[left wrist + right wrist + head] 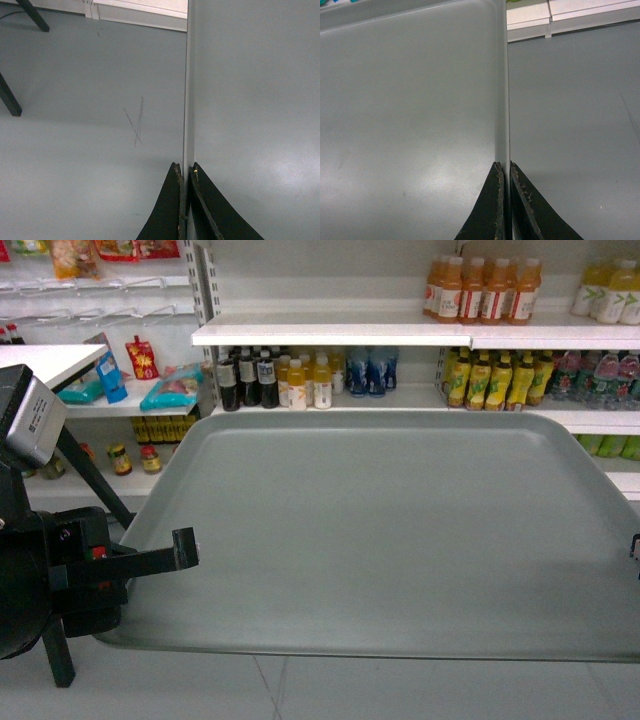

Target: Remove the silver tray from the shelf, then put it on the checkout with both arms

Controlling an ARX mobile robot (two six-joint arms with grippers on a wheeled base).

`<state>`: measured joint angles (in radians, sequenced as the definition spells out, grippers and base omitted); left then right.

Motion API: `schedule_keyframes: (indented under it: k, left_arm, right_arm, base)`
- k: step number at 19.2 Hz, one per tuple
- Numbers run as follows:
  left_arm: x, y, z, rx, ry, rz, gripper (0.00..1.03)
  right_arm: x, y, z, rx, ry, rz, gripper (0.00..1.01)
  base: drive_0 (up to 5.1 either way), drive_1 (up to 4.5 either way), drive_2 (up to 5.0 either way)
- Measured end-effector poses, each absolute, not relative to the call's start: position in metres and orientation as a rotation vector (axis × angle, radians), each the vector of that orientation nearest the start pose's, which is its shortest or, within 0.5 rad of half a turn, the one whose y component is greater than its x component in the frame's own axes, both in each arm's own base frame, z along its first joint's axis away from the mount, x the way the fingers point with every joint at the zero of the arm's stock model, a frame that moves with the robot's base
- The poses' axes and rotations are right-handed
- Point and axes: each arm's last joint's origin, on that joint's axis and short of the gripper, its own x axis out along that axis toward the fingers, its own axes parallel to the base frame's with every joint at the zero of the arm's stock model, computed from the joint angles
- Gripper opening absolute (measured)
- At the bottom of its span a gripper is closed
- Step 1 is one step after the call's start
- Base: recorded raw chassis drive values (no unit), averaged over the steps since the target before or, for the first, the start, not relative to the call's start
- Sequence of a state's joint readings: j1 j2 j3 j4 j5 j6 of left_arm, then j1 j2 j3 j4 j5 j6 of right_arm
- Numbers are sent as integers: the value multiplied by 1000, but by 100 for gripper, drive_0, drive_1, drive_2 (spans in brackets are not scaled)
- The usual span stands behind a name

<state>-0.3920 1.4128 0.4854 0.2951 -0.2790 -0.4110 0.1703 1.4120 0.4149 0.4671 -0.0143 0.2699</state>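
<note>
The silver tray (400, 530) hangs level above the floor, clear of the shelf (330, 333). The left gripper (185, 172) and right gripper (504, 170) each pinch an opposite rim, fingers narrowed onto the thin edge, so neither side sags.

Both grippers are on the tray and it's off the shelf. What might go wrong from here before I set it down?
1. Each grip is only a thin pinch on the silver tray rim: left gripper, right gripper. Uneven arm motion might twist it loose.
2. The tray hangs over bare floor; a slip would likely drop it.
3. The black stand sits beside the left arm and could snag a swing that way.
</note>
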Motion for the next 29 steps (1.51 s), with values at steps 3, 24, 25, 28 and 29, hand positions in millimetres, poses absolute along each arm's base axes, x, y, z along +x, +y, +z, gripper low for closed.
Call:
schedule_keyframes:
  k: [3, 24, 25, 28, 29]
  left_arm:
    - [234, -88, 148, -189, 609, 15, 3]
    - [234, -89, 148, -189, 609, 15, 3]
    - [234, -89, 148, -189, 608, 15, 3]
    - [234, -89, 148, -189, 606, 15, 3]
    - [234, -89, 147, -188, 611, 15, 3]
  right_arm:
    - [241, 42, 142, 221, 551, 107, 2]
    - [241, 42, 142, 221, 553, 107, 2]
    - [241, 42, 142, 221, 552, 107, 2]
    - [241, 42, 142, 221, 549, 107, 2]
    - [241, 42, 142, 222, 553, 107, 2]
  base:
    - [3, -431, 436]
    - [3, -431, 436]
    - [3, -431, 436]
    - [-504, 241, 241]
    - [-504, 241, 241]
